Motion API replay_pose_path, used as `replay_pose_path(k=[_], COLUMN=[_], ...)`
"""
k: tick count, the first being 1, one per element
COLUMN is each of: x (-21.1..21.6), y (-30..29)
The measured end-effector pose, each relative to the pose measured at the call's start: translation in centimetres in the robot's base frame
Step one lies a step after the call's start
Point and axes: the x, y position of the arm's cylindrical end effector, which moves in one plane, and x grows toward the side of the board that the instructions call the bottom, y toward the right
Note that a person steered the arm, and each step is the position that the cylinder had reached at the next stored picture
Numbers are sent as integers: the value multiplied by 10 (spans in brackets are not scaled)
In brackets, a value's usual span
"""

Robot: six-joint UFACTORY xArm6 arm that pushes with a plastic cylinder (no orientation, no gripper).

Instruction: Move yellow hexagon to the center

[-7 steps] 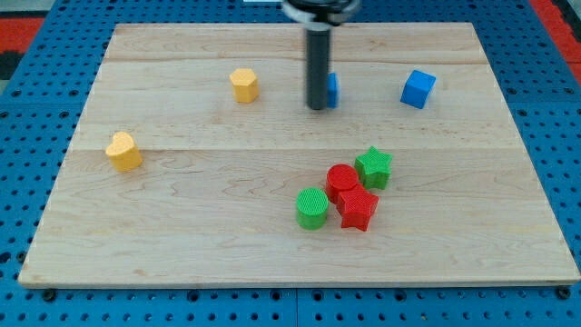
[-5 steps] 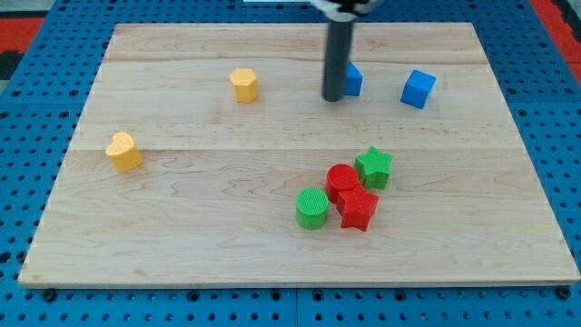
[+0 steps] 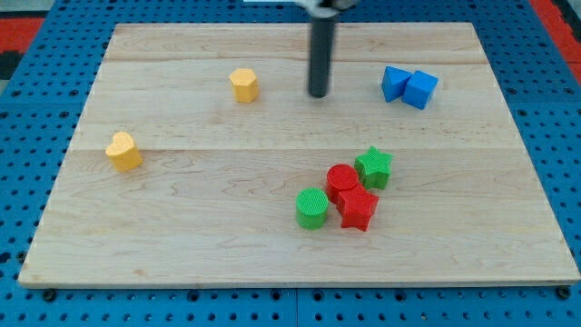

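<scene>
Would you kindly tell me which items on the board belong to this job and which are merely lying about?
Belongs to the job:
yellow hexagon
my tip, to the view's right of it, apart

Lying about:
yellow block
two blue blocks
green star
green cylinder
red cylinder
red star

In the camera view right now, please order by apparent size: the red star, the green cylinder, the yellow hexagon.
1. red star
2. green cylinder, only slightly smaller
3. yellow hexagon, smallest, though it lies nearer the view's top, so perhaps only farther away.
</scene>
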Motion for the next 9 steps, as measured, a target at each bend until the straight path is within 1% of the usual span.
replay_pose_path(k=[1,2,3,4,5,6,7,8,9], x=[44,-11,-45,-18,13,22,56,68,58], y=[-99,-142,-89,2,15,-44,1,57,70])
